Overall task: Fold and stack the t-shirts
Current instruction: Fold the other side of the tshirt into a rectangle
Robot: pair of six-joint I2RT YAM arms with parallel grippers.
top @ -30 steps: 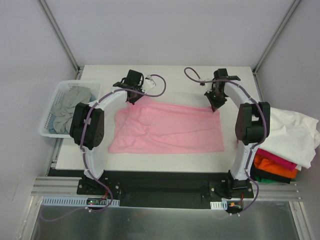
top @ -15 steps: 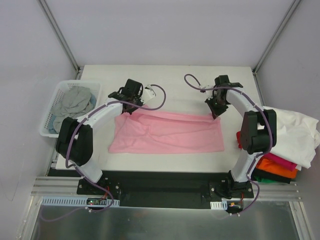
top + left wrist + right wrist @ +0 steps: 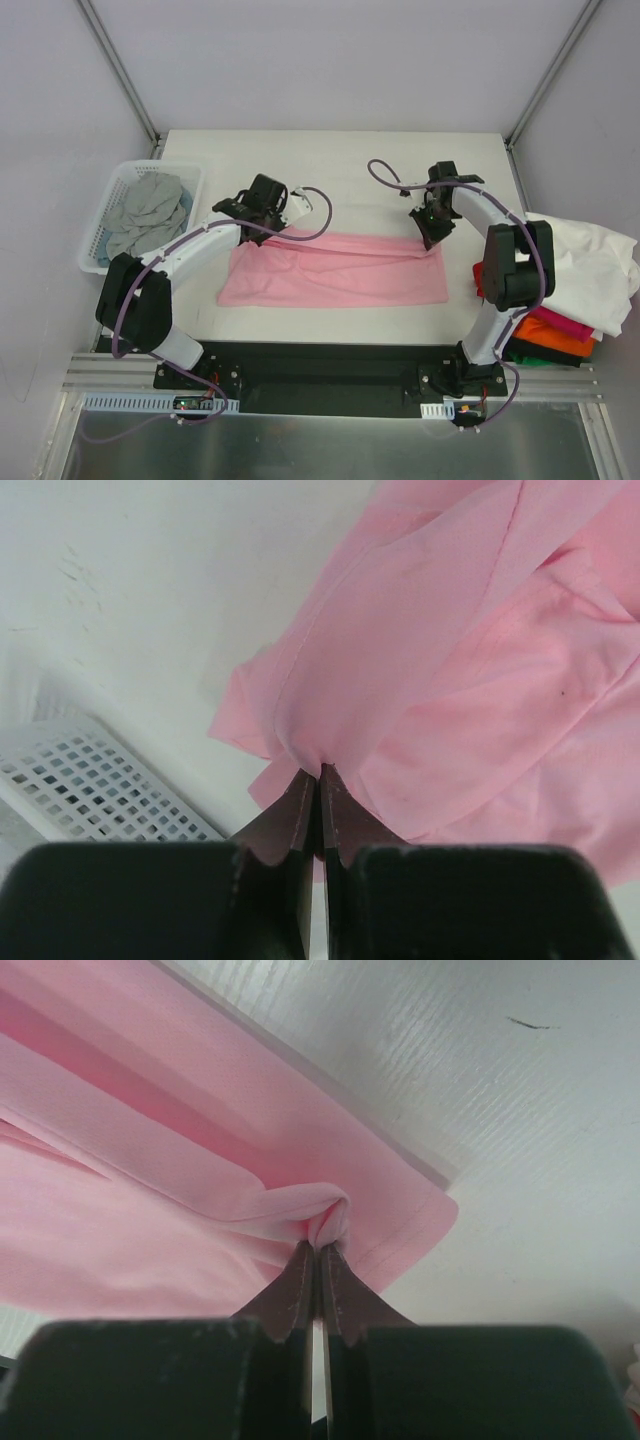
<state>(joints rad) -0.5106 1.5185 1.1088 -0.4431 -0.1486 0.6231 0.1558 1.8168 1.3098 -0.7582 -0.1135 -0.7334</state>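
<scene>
Fingers (image 3: 296, 818) of the left gripper (image 3: 257, 234) and the right gripper (image 3: 432, 238) are clamped shut on the far edge of the light pink t-shirt (image 3: 340, 278), spread mid-worktop (image 3: 330, 160). Within 1 second that edge has been drawn nearward, narrowing the cloth, so a lengthwise fold is underway. Its sleeves are hidden, and a white t-shirt (image 3: 580, 260) covers most of the stack (image 3: 545, 338) at the right.

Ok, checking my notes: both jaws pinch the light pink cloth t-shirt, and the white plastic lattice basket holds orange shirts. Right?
No: the white lattice basket holds grey cloth, per the top external view; both jaws do pinch the pink t-shirt.
</scene>
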